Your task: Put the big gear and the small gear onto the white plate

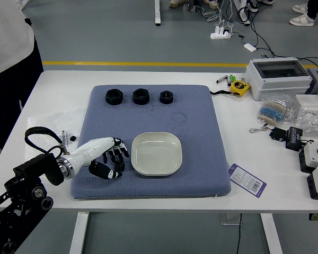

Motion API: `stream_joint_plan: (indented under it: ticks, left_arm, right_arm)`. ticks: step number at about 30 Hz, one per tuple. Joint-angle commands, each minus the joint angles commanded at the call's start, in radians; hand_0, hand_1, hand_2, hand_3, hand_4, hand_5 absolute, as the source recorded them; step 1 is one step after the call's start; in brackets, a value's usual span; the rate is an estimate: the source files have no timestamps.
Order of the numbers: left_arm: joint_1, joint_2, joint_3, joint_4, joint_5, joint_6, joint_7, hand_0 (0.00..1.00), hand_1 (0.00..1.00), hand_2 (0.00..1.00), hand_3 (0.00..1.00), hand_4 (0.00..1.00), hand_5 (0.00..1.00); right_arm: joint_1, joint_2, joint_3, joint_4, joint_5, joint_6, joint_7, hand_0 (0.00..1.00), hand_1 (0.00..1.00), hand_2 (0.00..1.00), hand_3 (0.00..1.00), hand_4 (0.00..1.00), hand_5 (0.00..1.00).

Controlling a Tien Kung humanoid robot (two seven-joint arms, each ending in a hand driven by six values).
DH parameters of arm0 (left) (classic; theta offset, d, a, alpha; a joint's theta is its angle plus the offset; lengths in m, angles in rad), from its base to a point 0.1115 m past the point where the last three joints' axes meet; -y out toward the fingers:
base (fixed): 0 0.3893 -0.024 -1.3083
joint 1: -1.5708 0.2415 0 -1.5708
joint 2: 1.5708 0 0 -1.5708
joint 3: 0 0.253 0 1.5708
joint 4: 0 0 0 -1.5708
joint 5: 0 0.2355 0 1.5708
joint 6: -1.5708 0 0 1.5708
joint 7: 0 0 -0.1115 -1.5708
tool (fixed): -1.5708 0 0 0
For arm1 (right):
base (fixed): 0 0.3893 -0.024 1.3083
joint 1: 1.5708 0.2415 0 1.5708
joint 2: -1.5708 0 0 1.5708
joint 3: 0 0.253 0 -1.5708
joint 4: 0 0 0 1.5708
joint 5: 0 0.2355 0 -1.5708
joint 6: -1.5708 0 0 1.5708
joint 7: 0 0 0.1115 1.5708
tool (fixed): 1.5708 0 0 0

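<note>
My left hand (pixel 118 163) reaches in low over the left part of the blue mat, just left of the white plate (pixel 156 154). Its black fingers are loosely bent above the thumb, and I see no gear between them. Three black gears stand in a row near the mat's far edge: the big gear (pixel 114 97) at the left, a middle one (pixel 141 96), and the small gear (pixel 166 97) at the right. The plate's inside is bare. My right hand is out of view.
The blue mat (pixel 201 127) covers the table's middle. A tag (pixel 247 180) lies at its right edge, a yellow tape measure (pixel 239 88) beyond its far right corner. Boxes, bags and small devices crowd the right side. A person (pixel 10 58) stands at the far left.
</note>
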Motion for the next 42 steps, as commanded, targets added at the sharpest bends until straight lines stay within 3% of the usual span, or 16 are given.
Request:
stream_joint_plan:
  ticks: [13, 24, 38, 39, 42]
  left_arm:
    - [-0.003, -0.004, 0.005, 0.003, 0.008, 0.025, -0.008, 0.348, 0.491, 0.552, 0.594, 0.985, 0.143]
    - [-0.024, -0.022, 0.011, 0.084, 0.022, 0.049, -0.024, 0.348, 0.489, 0.546, 0.59, 0.951, 0.138]
    - [-0.035, -0.02, 0.012, 0.108, 0.049, 0.046, -0.021, 0.342, 0.46, 0.52, 0.575, 0.908, 0.117]
    - [-0.035, -0.02, 0.013, 0.108, 0.049, 0.045, -0.02, 0.333, 0.41, 0.5, 0.563, 0.868, 0.087]
    - [-0.036, -0.018, 0.014, 0.108, 0.051, 0.039, -0.018, 0.333, 0.41, 0.5, 0.563, 0.868, 0.087]
  right_arm:
    - [-0.004, 0.001, 0.007, 0.001, -0.011, -0.002, -0.004, 0.652, 0.65, 0.742, 0.613, 0.866, 0.708]
    - [-0.005, 0.003, 0.01, 0.001, -0.015, -0.005, -0.006, 0.652, 0.652, 0.743, 0.612, 0.865, 0.707]
    - [-0.001, 0.002, 0.003, 0.001, -0.004, -0.005, -0.003, 0.652, 0.651, 0.742, 0.612, 0.865, 0.707]
    - [-0.001, 0.002, 0.003, 0.001, -0.001, -0.004, -0.003, 0.652, 0.651, 0.742, 0.612, 0.865, 0.707]
    - [0.001, 0.002, 0.001, 0.001, 0.002, -0.004, -0.001, 0.652, 0.651, 0.742, 0.612, 0.865, 0.707]
